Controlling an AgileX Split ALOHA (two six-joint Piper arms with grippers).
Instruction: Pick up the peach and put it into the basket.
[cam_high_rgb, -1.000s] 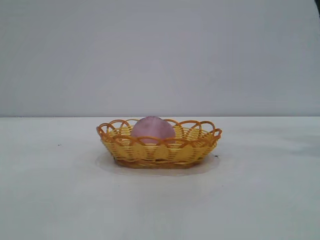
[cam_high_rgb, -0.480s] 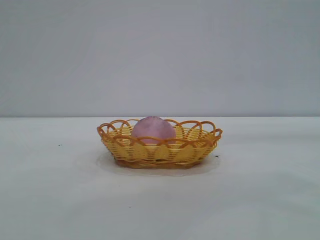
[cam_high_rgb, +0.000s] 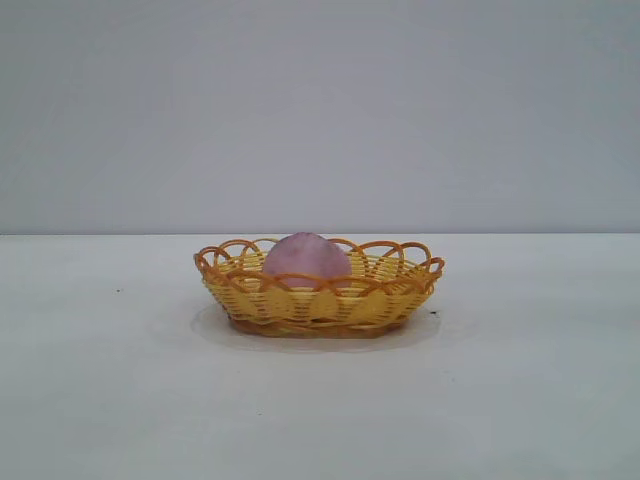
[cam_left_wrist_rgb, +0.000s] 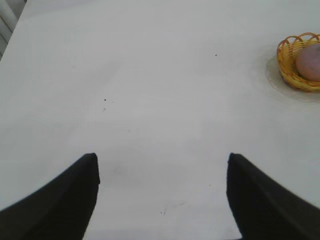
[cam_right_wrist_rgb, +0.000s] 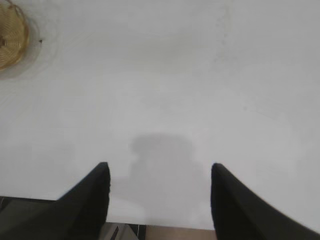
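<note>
Peach (cam_high_rgb: 306, 254) inside basket (cam_high_rgb: 318, 300), left tool (cam_left_wrist_rgb: 161, 192), right tool (cam_right_wrist_rgb: 160, 197) spread, well apart

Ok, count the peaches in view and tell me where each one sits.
1. The peach sits inside the basket at the middle of the table, its top showing above the rim. Anything smaller behind it would be hidden.

The basket (cam_high_rgb: 318, 290) is woven in yellow, with an orange scalloped rim of open loops and an orange base band; the peach (cam_high_rgb: 306, 256) in it is coloured a dull, matte pink-mauve. The desk (cam_high_rgb: 120, 400) is seen as plain white, marked only by a few tiny dark specks, and the wall (cam_high_rgb: 320, 110) as flat pale grey. The fingers (cam_left_wrist_rgb: 60, 200) of both grippers are shown in matte black.
</note>
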